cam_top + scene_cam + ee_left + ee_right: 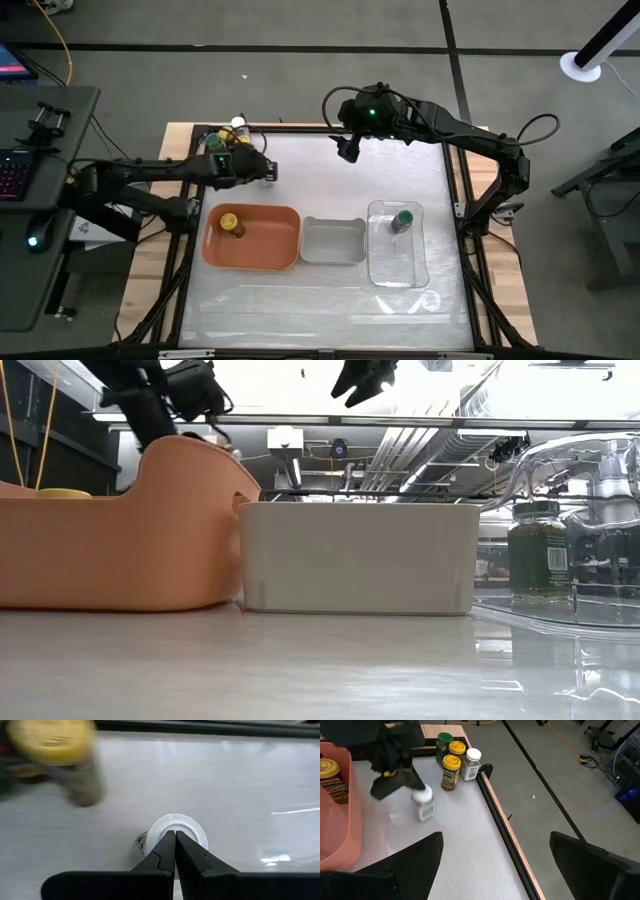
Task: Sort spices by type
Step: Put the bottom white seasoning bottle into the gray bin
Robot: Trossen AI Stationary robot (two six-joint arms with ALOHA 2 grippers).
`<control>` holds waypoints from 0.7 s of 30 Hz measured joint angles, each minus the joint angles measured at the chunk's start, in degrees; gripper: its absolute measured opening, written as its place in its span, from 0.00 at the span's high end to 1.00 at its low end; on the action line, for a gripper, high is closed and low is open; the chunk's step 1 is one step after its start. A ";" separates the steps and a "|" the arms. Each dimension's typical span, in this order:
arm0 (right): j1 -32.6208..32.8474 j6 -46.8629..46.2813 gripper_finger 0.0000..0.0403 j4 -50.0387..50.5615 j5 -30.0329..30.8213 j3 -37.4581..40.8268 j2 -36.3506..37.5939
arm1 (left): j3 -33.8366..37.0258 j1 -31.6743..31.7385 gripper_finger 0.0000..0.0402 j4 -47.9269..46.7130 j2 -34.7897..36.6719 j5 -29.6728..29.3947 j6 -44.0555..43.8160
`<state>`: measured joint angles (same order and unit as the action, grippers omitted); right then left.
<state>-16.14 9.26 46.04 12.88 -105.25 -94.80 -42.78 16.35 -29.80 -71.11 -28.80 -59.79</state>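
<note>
White-lidded spice jar [175, 832]: lifted off the table, apart from the other jars, held by the left gripper.
Left gripper [175, 851]: fingers pressed together above the white lid, holding the jar and carrying it.
Right gripper [495, 857]: fingers spread wide, empty, raised over the far middle of the table, probably waiting.
Remaining cluster [454, 757]: four jars at the far left corner, not yet sorted.
Orange tray [275, 250]: holds one yellow-lidded jar [231, 223].
Grey tray [332, 243]: seems meant for white lids.
Clear tray [395, 268]: holds the green-lidded jar [402, 220].
</note>
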 joint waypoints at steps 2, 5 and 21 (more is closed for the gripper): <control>0.00 -0.10 0.10 0.00 -0.01 0.00 0.00 | 0.02 -0.56 1.00 5.15 -1.72 1.28 1.14; 0.00 -0.37 0.10 0.00 -0.02 0.00 0.00 | -0.07 -0.85 1.00 14.07 -5.71 3.66 2.67; 0.04 -0.42 0.10 6.31 -3.52 0.00 0.00 | -10.52 -0.92 1.00 40.20 -25.39 18.83 12.66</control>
<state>-16.10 8.83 52.35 9.37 -105.25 -94.80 -53.30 15.44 10.40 -96.50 -9.97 -47.13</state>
